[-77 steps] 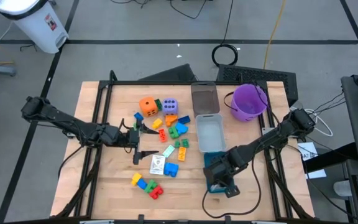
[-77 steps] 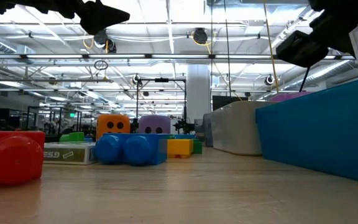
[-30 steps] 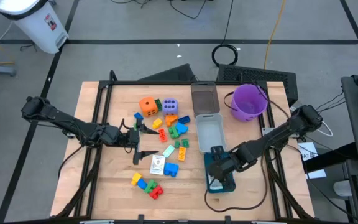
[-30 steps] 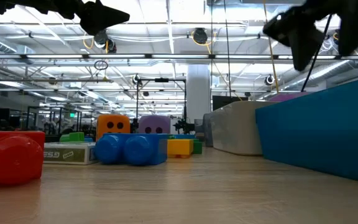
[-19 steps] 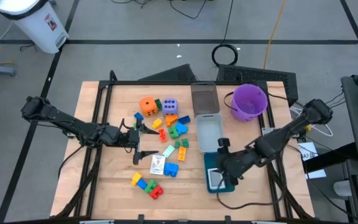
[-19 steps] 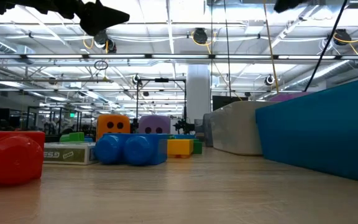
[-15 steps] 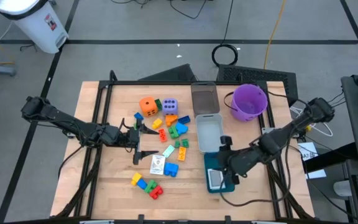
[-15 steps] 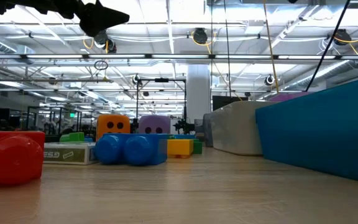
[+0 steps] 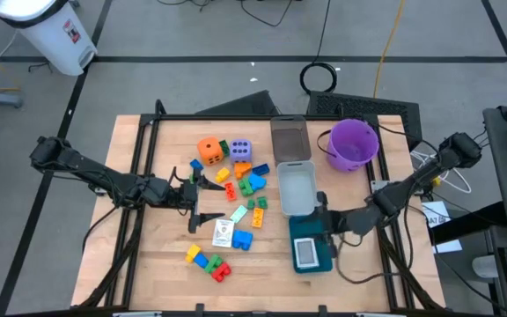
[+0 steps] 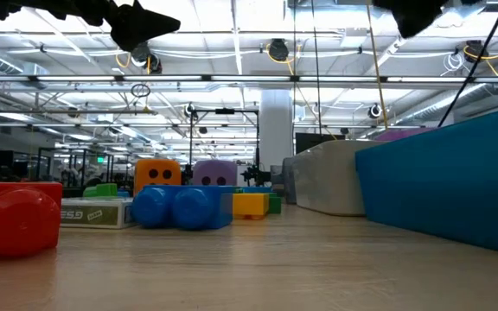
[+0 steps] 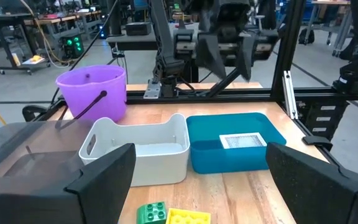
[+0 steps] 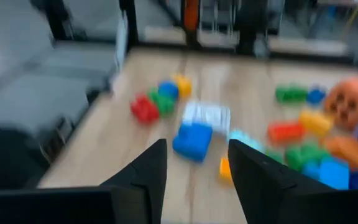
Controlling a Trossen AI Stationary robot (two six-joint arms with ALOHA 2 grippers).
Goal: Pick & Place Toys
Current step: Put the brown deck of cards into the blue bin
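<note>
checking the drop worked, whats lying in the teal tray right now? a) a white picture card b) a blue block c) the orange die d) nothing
a: a white picture card lies flat inside the teal tray, also seen in the left wrist view.

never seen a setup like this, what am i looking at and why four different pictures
Two dark robot arms work at a wooden table. One picture looks straight down, one looks level across the tabletop, and two come from cameras on the arms' wrists. Toys lie scattered: an orange die, a lavender die, small coloured blocks and a white card. Beside them stand a white bin, a purple bucket and a teal tray with a card inside. The left gripper waits open by the toys. The right gripper, holding nothing, hangs over the tray.
</note>
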